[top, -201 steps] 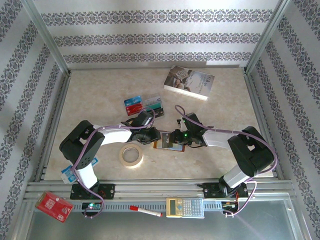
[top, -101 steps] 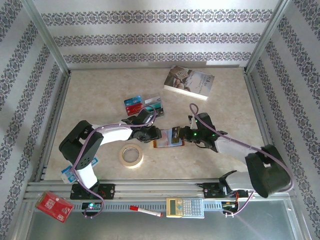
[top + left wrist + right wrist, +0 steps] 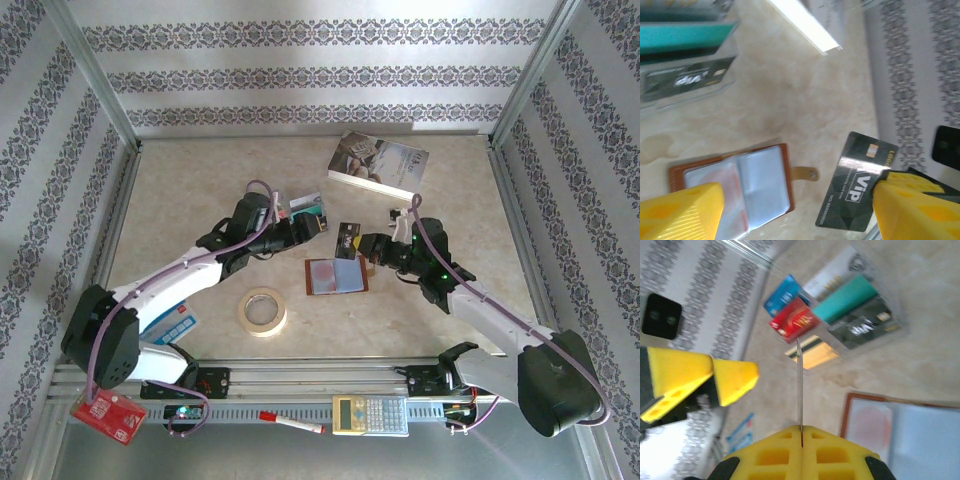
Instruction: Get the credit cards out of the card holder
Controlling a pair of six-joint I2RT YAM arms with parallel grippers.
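Nearest the arm bases, well short of the holder [image 3: 335,276], a calculator [image 3: 370,414] lies on the front rail. A tape roll [image 3: 244,312] sits on the table [image 3: 200,190] just near-left of the holder. Neither is part of the job.

The holder lies open and flat, sleeves up, its snap tab pointing right. That leaves the pockets free to reach from above. A reddish tint shows through 1 sleeve. Whether that is lining or another card cannot be told.

Just beyond the holder's right end, the right gripper [image 3: 801,432] has its jaws pressed together on 1 black card [image 3: 854,183]. It pinches the card by 1 edge, so the rest stands free. The card is clear of the sleeves and held above the table, which suggests it is out and on its way to be put away.

Beyond the holder's left end, the left gripper [image 3: 797,200] hangs over the table with its jaws wide apart and nothing between them. It looks ready for the next reach rather than mid-grip.

Just past that gripper, beyond the holder, the freed cards stand in the slots of a clear plastic case. The black card would likely go there.

Farthest from the holder, near the back wall, lies a book [image 3: 378,165].
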